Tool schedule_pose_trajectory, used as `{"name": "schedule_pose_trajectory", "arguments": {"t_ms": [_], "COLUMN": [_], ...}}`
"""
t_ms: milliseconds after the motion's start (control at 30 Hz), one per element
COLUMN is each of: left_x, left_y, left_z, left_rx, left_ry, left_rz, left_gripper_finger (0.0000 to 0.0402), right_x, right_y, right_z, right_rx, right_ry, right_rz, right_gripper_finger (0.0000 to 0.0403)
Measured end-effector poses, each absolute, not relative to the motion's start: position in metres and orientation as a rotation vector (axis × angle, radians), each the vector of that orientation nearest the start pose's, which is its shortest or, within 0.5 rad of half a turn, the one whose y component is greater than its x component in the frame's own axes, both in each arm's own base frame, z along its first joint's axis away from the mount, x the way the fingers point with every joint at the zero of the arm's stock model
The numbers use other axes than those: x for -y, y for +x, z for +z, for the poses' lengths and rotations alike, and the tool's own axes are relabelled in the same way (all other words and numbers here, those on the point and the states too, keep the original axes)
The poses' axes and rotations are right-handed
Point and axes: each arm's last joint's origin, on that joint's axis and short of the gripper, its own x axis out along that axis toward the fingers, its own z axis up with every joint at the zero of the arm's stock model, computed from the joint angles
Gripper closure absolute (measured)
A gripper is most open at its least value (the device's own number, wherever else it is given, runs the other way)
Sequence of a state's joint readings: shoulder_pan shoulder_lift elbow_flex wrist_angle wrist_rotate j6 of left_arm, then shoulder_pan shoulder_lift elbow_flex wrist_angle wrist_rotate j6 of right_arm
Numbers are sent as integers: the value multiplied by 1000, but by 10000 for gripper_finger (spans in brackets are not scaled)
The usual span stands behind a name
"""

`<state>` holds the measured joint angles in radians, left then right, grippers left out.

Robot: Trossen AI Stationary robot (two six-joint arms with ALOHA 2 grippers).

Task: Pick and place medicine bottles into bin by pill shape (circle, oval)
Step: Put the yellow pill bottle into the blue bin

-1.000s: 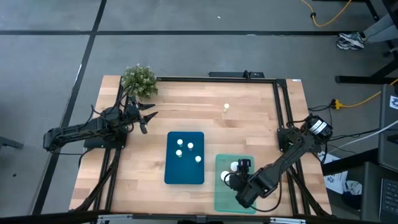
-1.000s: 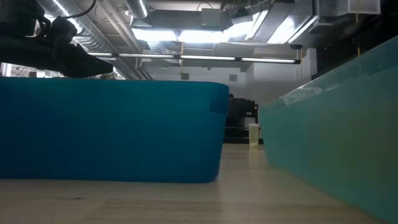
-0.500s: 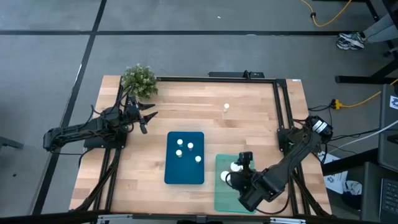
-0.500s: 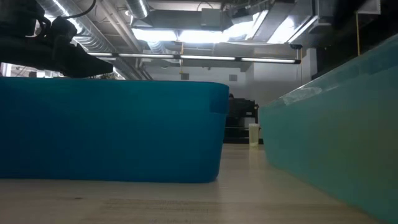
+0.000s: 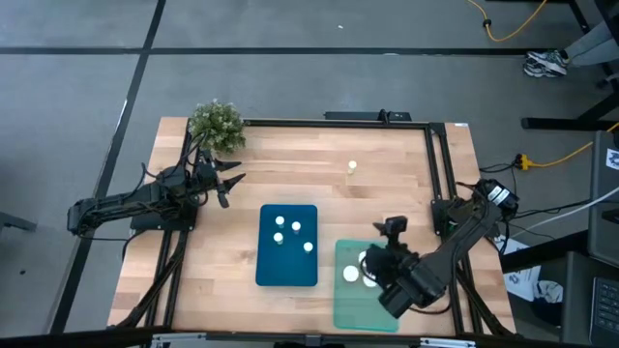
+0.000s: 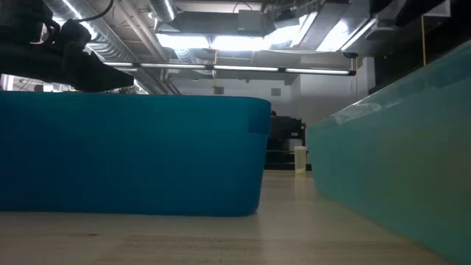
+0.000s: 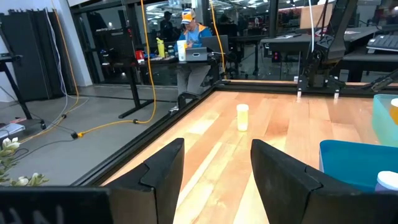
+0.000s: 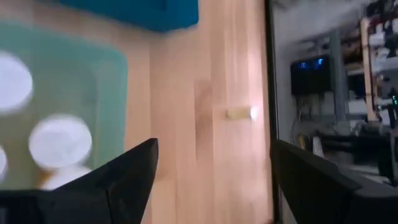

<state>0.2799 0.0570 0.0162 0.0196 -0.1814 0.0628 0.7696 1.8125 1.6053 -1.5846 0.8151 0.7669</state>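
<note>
One small pale bottle (image 5: 352, 166) stands alone on the wooden table toward its far side; it also shows in the left wrist view (image 7: 242, 117), the right wrist view (image 8: 239, 113) and the low view (image 6: 299, 158). Four white-capped bottles (image 5: 293, 229) stand in the blue bin (image 5: 268, 273). More white-capped bottles (image 5: 353, 274) stand in the pale green bin (image 5: 350, 311); their caps show in the right wrist view (image 8: 60, 140). My right gripper (image 5: 392, 230) hovers open and empty over the green bin's far edge. My left gripper (image 5: 232, 186) waits open and empty at the table's left.
A small green potted plant (image 5: 216, 125) stands at the far left corner. Dark frame rails (image 5: 431, 164) run along the table's sides. Bare wood lies between the bins and the lone bottle. People sit at desks in the room beyond (image 7: 191, 37).
My right gripper has risen from among the bottles in the green bin and gone toward the table's far edge, staying open and empty. The bottles in the bin stand as before.
</note>
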Motion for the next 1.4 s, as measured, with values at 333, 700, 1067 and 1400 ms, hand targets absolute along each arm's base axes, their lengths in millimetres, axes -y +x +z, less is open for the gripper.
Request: {"name": "schedule_pose_trajectory", "arguments": {"t_ms": [333,700,1067,1400], "left_x": [-33,-33,-33,-33], "left_y": [95,95,95,95], "left_z": [166,166,166,166], "left_rx": [-36,-36,-36,-36], "left_ry": [61,61,61,61], "left_rz": [461,461,461,461], "left_gripper_finger": [224,224,224,224], "right_x": [-157,-58,-12,31], "right_y": [202,152,180,218], "right_z": [309,290,256,254], "right_rx": [-823,-606,-802,-621], "right_ry": [-647,-25,384,229], "right_rz": [-581,-975,-796,-514], "right_gripper_finger": [92,92,92,92]}}
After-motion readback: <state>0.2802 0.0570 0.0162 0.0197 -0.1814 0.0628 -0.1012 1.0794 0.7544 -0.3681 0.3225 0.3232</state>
